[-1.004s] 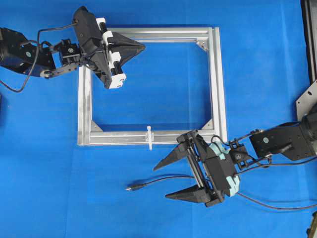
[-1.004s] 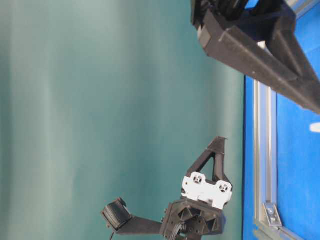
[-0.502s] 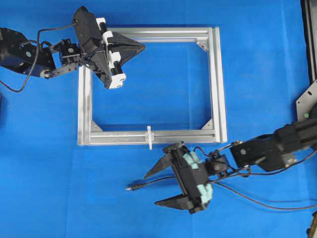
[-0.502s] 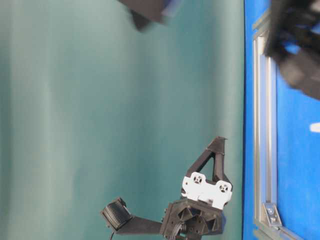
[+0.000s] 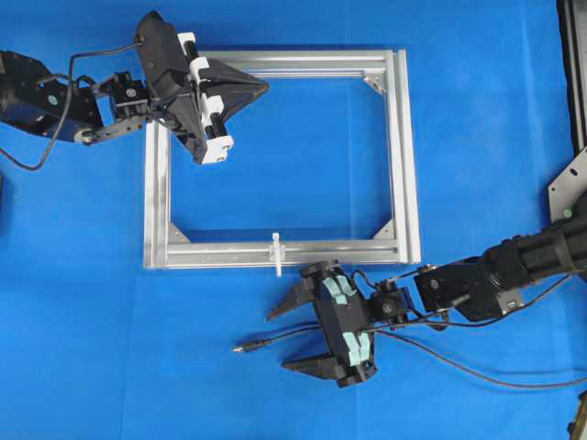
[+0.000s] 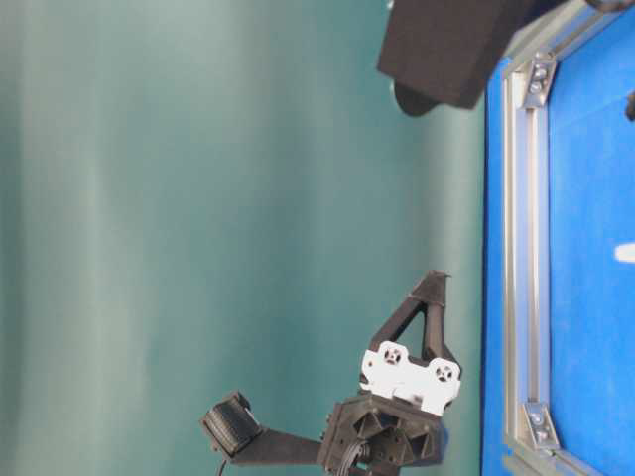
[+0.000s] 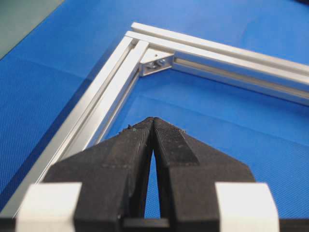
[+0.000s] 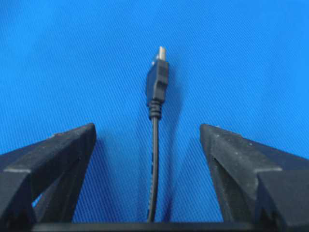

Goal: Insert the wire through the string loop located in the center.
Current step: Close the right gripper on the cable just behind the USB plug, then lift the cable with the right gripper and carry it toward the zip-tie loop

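Two arms in view, only the right one matters rn. Right gripper (image 5: 286,339) has its fingers spread wide, nothing pinched; in the wrist view the wire (image 8: 154,159) runs straight up the middle of the gap, clear of both fingers (image 8: 58,154), plug tip (image 8: 159,54) just beyond the fingertips. So wire's long axis lines up w/ the gripper's pointing direction, approx centred. Good straddle for a close, imo.

Overhead: wire (image 5: 289,336) lies flat on the blue cloth (image 5: 92,348), running roughly left-right, plug end (image 5: 244,347) pointing left, just past the fingertips. Rest of it trails off to the right under the arm.

Loop (image 5: 276,253) stands on the near rail of the silver frame (image 5: 404,156), mid-rail, up-screen from the gripper and a bit left, near but apart. Wire axis looks roughly parallel to that rail, but loop's opening direction too small to read, so can't say what turn the plug needs.

Left gripper (image 7: 153,126) pressed together, empty, hovering over the frame's far-left corner, well apart from wire and loop. Right arm clearly nearer both.
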`<state>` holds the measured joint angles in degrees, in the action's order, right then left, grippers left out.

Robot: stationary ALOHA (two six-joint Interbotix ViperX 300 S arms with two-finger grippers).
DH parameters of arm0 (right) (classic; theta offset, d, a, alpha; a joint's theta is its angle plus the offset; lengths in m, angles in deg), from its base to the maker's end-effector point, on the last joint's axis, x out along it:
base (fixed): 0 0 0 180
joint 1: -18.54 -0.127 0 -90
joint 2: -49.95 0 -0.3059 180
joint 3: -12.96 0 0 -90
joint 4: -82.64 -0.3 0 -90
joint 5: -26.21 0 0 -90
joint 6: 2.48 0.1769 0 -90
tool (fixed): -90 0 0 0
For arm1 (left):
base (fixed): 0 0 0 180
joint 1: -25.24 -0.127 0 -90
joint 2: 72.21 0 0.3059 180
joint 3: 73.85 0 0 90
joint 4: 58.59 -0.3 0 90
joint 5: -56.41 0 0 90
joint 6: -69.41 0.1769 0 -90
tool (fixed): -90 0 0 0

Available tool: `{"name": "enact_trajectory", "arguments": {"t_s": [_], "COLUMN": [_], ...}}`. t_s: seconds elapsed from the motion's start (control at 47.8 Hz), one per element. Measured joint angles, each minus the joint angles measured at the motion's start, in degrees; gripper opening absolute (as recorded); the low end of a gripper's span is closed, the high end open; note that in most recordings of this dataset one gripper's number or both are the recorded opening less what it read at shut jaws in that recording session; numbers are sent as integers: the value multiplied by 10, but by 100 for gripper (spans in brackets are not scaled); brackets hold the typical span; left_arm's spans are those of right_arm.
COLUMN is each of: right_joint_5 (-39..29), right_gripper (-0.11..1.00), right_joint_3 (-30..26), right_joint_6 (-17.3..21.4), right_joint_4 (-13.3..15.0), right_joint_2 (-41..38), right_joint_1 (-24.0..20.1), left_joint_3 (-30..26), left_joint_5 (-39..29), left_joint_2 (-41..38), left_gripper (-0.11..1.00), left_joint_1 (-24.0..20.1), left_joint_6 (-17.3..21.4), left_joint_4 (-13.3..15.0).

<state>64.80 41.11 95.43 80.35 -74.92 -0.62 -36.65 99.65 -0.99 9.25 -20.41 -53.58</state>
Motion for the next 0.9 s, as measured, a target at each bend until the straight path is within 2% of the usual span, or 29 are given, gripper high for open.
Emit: {"name": "enact_trajectory", "arguments": {"t_s": [0.146, 0.23, 0.293, 0.523, 0.586, 0.628, 0.9], "right_joint_5": [0, 0, 0, -1, -2, -2, -25], "right_gripper": [75, 70, 60, 8, -1, -3, -3], "right_joint_3": [3, 3, 4, 4, 5, 6, 9], "right_joint_6": [-1, -1, -1, -4, -3, -2, -2], "right_joint_4": [-3, -3, -3, -11, -12, -13, -14], "right_joint_2": [1, 0, 1, 1, 1, 2, 11], "right_joint_1": [0, 0, 1, 4, 4, 4, 4], "left_joint_3": [0, 0, 0, 0, 0, 0, 0], "left_joint_5": [0, 1, 0, 0, 0, 0, 0], "left_joint_2": [1, 1, 1, 0, 1, 1, 1], "left_gripper": [0, 0, 0, 0, 0, 0, 0], "left_joint_1": [-1, 0, -1, -1, -1, 0, -1], "left_joint_6": [0, 0, 0, 0, 0, 0, 0], "left_joint_4": [0, 0, 0, 0, 0, 0, 0]}}
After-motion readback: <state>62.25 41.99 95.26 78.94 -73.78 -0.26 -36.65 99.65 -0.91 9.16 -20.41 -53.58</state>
